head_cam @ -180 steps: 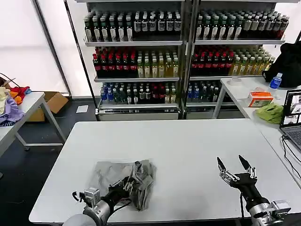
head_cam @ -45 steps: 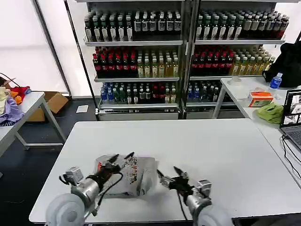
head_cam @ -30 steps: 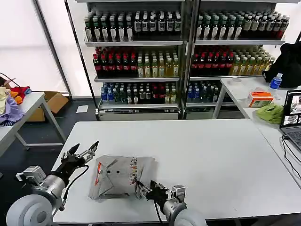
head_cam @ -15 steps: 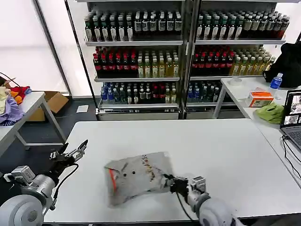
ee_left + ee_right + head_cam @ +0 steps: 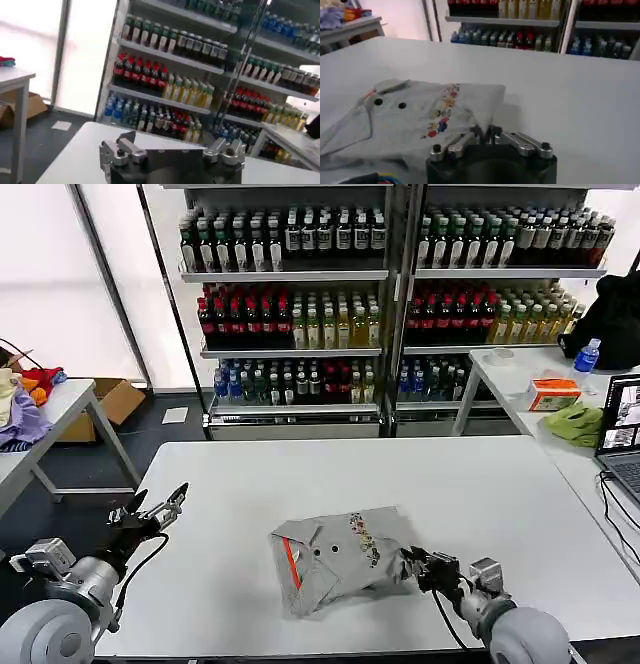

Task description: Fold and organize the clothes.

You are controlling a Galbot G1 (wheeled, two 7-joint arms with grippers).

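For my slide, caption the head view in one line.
Right gripper pinches the folded grey shirt on the white table; left gripper hovers open beside it.

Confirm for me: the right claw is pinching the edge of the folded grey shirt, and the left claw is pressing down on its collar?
Not quite. The right claw does pinch the edge of the folded grey shirt, as the right wrist view confirms. But the left claw is not on the collar: the head view shows it open, well away from the shirt at the table's left edge.

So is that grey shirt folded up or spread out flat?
Folded: the grey shirt lies as a compact packet, the right gripper pinching its edge.
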